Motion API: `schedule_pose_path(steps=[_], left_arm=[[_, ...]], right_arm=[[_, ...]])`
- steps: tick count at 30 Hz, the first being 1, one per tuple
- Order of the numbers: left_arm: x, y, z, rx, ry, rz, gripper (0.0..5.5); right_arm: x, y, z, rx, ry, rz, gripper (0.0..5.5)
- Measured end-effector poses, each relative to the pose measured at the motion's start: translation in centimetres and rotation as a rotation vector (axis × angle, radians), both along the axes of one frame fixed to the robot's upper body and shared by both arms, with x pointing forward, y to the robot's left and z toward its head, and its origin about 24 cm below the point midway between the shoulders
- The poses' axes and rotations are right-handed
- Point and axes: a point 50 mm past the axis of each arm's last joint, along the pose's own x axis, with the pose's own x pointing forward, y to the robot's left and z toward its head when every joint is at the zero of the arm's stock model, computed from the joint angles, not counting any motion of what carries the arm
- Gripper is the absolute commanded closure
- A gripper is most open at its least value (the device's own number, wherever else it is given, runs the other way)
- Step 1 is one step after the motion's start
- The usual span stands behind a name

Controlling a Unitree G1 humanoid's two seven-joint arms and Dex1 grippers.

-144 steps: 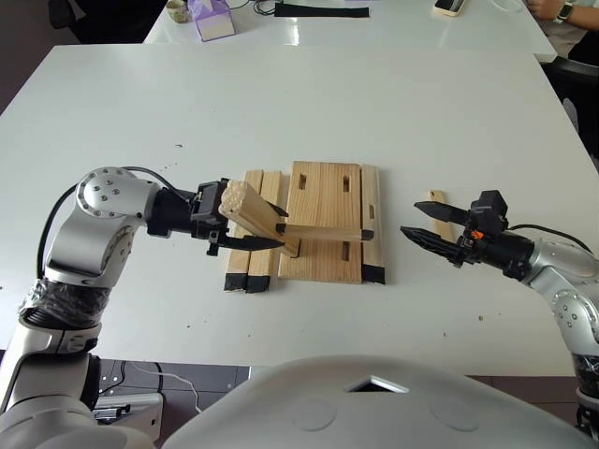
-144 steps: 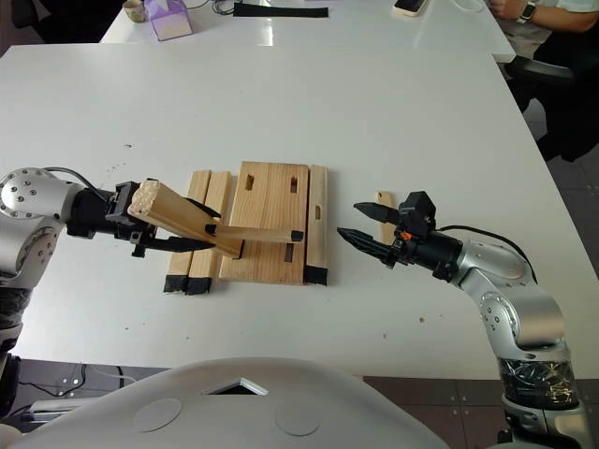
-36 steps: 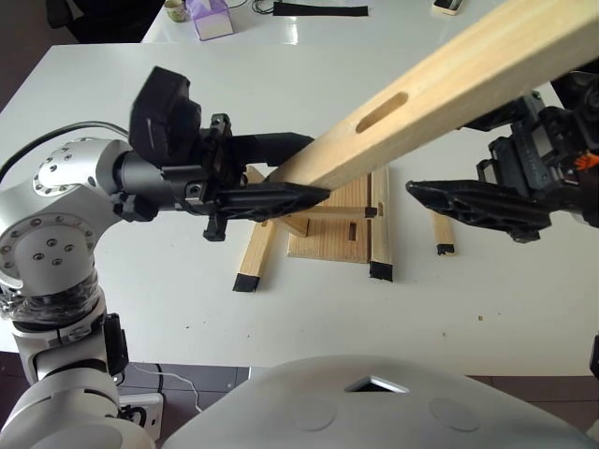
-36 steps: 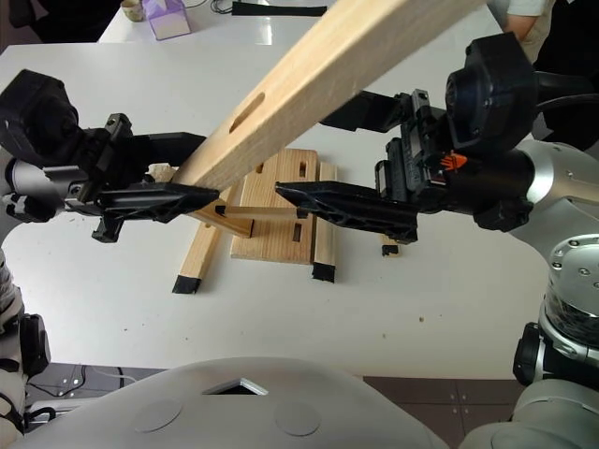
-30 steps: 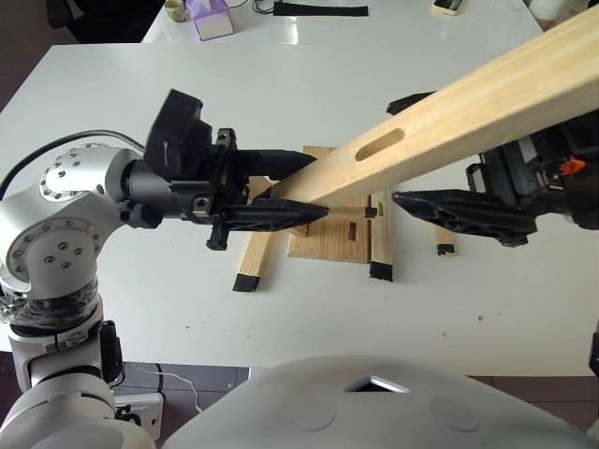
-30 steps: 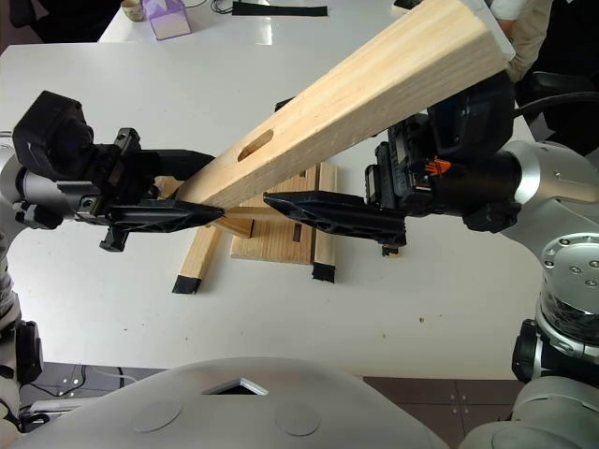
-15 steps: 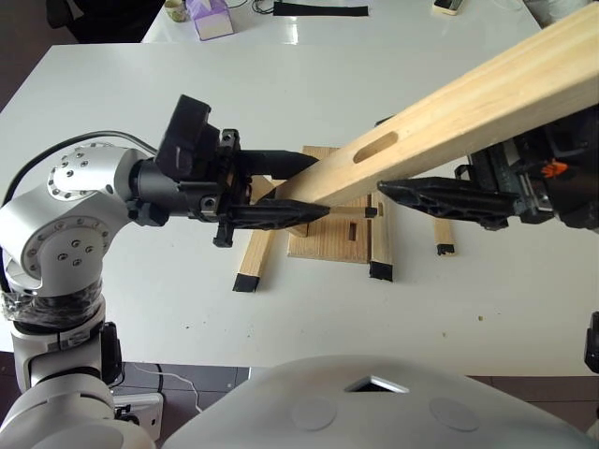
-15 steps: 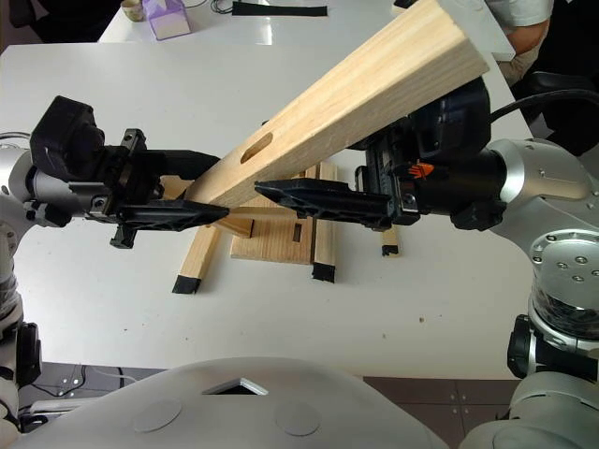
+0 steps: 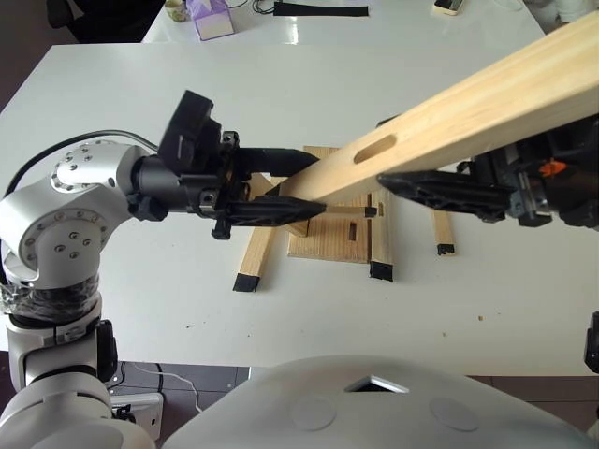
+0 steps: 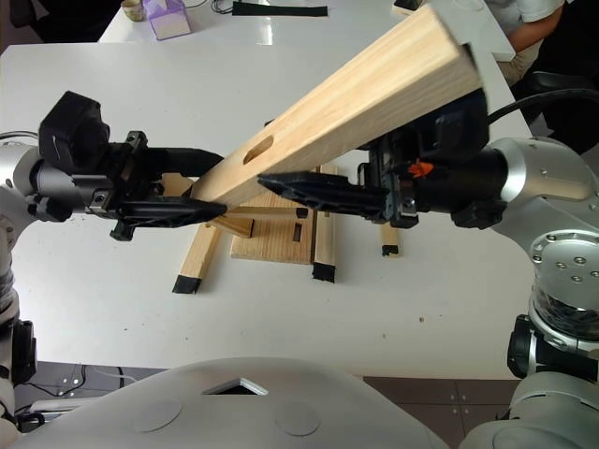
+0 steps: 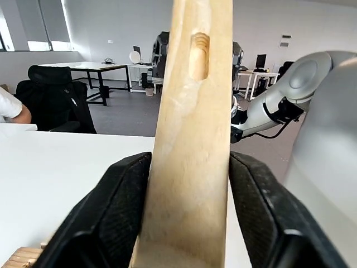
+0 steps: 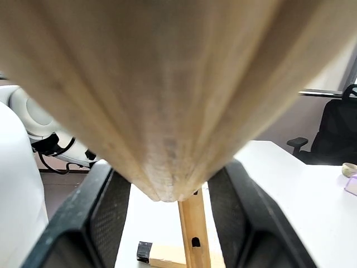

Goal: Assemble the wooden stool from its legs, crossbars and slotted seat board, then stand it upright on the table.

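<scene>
stool leg (image 9: 440, 117) is held above the surface (image 9: 421, 309), slanted up toward the right | low end is clamped by left tool (image 9: 316, 182) | right tool (image 9: 382, 152) is set around its middle, grip cannot be told

Pale wood, black metal, white top
The raised leg (image 9: 468, 112) is honey-pale with straight grain, the seat board (image 9: 323, 247) alike; the lying leg (image 9: 253, 257) has a black end cap; the table (image 9: 234, 103) is white; left gripper (image 9: 316, 182) and right gripper (image 9: 384, 154) are black

Four wooden legs (image 9: 468, 112), two crossbars (image 9: 441, 229) and one seat board (image 9: 320, 246); beyond them, one tissue box (image 9: 211, 17) and one cup (image 9: 176, 10).
</scene>
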Motion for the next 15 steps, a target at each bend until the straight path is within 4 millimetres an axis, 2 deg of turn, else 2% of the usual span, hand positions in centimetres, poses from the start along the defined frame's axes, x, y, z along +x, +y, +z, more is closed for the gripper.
schedule_pose_path(steps=[3,7,9,11,13,15], left_arm=[[0.6,0.2,0.6,-0.028,0.029,0.034,1.96],[2.2,0.5,2.0,-0.136,0.063,0.135,1.92],[3.8,1.0,3.3,-0.217,0.054,0.259,1.92],[5.8,2.3,5.4,-0.352,0.046,0.428,1.92],[6.9,3.7,7.0,-0.458,0.056,0.524,1.92],[7.6,5.0,7.7,-0.491,0.039,0.604,1.92]], right_arm=[[0.3,-0.8,0.7,0.027,-0.018,-0.036,3.51],[0.9,-2.3,1.6,-0.006,-0.086,-0.140,3.51],[1.3,-3.6,2.1,-0.058,-0.134,-0.222,3.51],[1.9,-5.2,2.3,-0.124,-0.180,-0.326,3.51],[2.3,-6.4,2.0,-0.179,-0.190,-0.385,3.51],[2.8,-7.8,1.0,-0.244,-0.185,-0.451,3.51]])
